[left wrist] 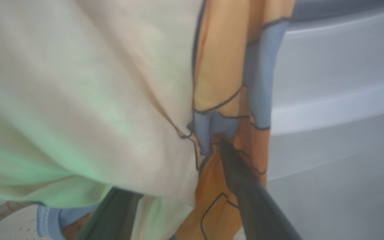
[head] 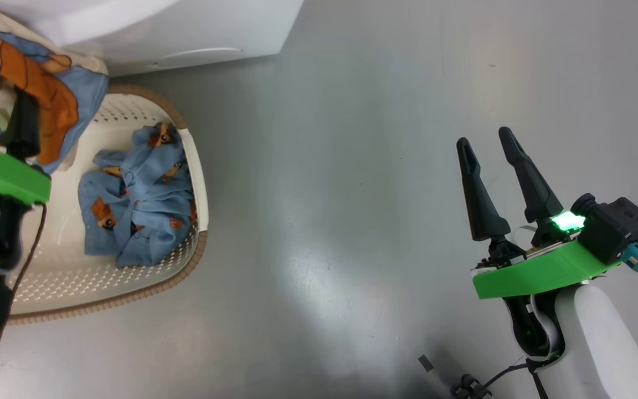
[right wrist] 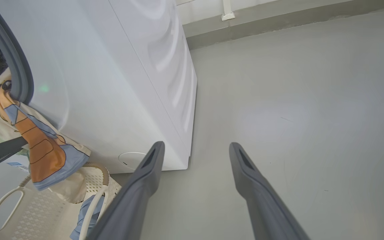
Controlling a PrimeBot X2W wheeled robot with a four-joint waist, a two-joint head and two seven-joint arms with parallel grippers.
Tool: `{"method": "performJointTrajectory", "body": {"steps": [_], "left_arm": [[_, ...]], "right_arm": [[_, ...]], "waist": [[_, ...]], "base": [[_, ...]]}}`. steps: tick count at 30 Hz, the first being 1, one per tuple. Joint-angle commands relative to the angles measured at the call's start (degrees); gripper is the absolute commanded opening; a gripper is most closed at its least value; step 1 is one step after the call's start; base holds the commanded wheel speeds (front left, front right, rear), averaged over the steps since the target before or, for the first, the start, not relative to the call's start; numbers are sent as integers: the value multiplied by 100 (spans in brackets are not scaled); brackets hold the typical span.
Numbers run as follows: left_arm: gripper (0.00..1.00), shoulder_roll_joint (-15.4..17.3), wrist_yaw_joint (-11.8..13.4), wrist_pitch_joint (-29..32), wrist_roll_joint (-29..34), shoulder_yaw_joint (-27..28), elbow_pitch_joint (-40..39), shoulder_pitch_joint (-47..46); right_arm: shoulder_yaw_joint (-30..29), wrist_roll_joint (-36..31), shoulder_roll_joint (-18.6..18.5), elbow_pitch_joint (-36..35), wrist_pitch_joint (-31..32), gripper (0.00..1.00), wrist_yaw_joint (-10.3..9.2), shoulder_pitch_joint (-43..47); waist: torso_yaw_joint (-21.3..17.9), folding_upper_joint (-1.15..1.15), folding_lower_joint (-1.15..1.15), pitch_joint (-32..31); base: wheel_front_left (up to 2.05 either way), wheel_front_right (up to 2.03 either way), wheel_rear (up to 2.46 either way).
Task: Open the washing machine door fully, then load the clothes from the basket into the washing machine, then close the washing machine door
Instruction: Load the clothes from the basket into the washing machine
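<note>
grey floor [head: 352, 166]; clothes [head: 47, 83] drape over spread left claw [left wrist: 192, 150] above basket [head: 202, 188].

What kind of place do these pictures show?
Probably a laundry corner, perhaps in a test room. A white front-loading washing machine stands on a bare grey floor, and a plastic basket with blue printed clothes sits close to it.

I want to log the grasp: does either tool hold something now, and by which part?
The right tool holds nothing. The left tool stands open too; a cream and orange cloth only hangs draped over it, not pinched.
</note>
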Motion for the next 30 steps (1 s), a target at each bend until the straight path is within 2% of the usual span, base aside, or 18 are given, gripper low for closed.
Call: {"method": "performJointTrajectory", "body": {"steps": [1, 2, 4, 5, 6, 10, 17, 23, 30], "left_arm": [[100, 310, -10, -33, -66, 116, -144, -143], [88, 307, -10, -33, -83, 97, -161, -169], [47, 294, -10, -33, -127, 97, -197, -220], [32, 287, -10, -33, -152, 101, -209, -238], [0, 271, -10, -33, -195, 120, -223, -261], [0, 230, -10, -33, -274, 256, -283, -257], [0, 37, -10, -33, -269, 907, -699, 29], [0, -99, -10, -33, -42, 1351, -1148, 333], [0, -160, -10, -33, 538, 1989, -1587, 539]], "right_arm": [[108, -51, 26, -124, -28, 100, 8, 81], [105, -49, 31, -125, -28, 100, 8, 80], [99, -48, 39, -127, -28, 100, 8, 80], [98, -48, 44, -128, -28, 100, 8, 80], [94, -48, 54, -127, -28, 100, 8, 79], [77, -44, 70, -122, -28, 100, 8, 78], [47, -40, 100, -118, -28, 100, 8, 96], [35, -34, 111, -108, -28, 100, 8, 100], [50, -23, 112, -84, -28, 100, 8, 131]], "waist": [[-20, 0, 0, -1], [-27, 0, 0, -4], [-41, 0, 0, -9], [-48, 0, 0, -13], [-57, 0, 0, -25], [-55, 0, 0, -55], [28, 0, 0, -154], [107, 0, 0, -256], [166, 0, 0, -391]], "base": [[0, 0, 0], [0, 0, 0], [0, 0, 0], [0, 0, 0], [0, 0, 0], [0, 0, 0], [0, 0, 0], [0, 0, 0], [0, 0, 0]]}}
